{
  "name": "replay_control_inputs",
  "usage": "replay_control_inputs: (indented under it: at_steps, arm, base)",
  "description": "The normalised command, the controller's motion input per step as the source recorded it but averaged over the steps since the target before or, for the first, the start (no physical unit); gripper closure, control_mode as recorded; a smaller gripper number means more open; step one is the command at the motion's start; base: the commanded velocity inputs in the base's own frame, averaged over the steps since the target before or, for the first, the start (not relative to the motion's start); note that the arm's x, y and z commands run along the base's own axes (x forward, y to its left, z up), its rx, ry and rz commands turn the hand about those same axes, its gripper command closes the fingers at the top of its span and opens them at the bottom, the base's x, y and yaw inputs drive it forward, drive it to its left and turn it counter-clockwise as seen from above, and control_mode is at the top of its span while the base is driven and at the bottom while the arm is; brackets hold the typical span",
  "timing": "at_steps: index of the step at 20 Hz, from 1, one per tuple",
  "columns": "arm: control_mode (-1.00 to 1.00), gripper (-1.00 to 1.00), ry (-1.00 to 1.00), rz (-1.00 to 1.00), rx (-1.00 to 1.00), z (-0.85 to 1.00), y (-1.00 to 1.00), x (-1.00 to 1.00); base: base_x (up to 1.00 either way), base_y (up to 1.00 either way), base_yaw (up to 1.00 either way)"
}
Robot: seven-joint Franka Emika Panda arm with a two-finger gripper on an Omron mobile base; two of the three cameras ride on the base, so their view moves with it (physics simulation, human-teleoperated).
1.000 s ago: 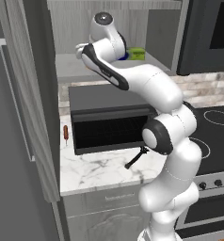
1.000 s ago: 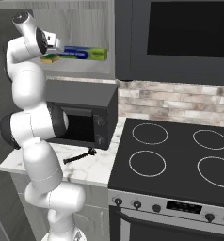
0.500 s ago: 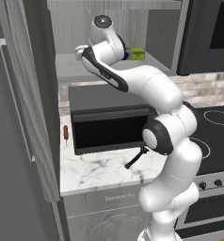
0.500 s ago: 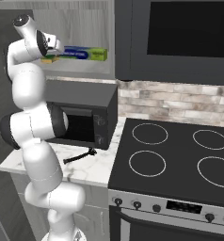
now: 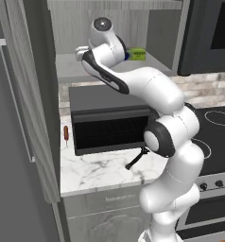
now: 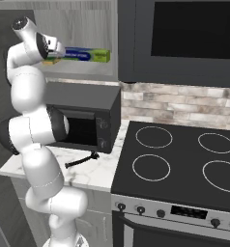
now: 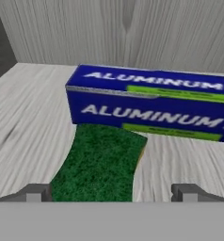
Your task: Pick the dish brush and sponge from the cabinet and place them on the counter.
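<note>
In the hand view the sponge (image 7: 100,162) lies green side up on the pale shelf of the cabinet (image 7: 24,117), with a thin yellow edge on its right. My gripper (image 7: 111,193) is open. Its fingertips (image 7: 34,193) stand wide on either side of the sponge's near end without touching it. The dish brush (image 5: 137,158) lies on the white marble counter (image 5: 95,172) in front of the black oven, and the right base view also shows the dish brush (image 6: 83,160). My arm reaches up into the open cabinet (image 5: 72,71).
A blue-and-green aluminum foil box (image 7: 151,103) lies right behind the sponge, also seen as the foil box (image 6: 85,55). The black toaster oven (image 5: 109,123) stands under the shelf. A small orange-red stick (image 5: 65,133) lies beside it. A tall fridge stands at left, and the stovetop (image 6: 179,159) lies at right.
The hand has sunk slightly toward the shelf inside the cabinet. The jaws have stayed open, and the brush on the counter has not moved.
</note>
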Motion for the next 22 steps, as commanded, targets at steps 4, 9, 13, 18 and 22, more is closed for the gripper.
replay_control_inputs:
  at_steps: [4,9,13,18,22]
  arm:
    - [-1.0,-1.0,-0.03,-0.06,0.01,-0.23,0.0,-0.04]
    - [-1.0,-1.0,-0.01,-0.09,0.04,-0.27,0.0,-0.06]
    - [-1.0,-1.0,0.0,-0.1,0.04,-0.25,0.02,-0.02]
    - [-1.0,-1.0,0.01,-0.04,0.0,-0.02,0.0,0.03]
    - [-1.0,-1.0,0.01,-0.05,0.0,0.06,0.0,0.23]
  base:
    - [0.0,0.0,0.0]
    - [0.0,0.0,0.0]
    - [0.0,0.0,0.0]
    - [0.0,0.0,0.0]
    - [0.0,0.0,0.0]
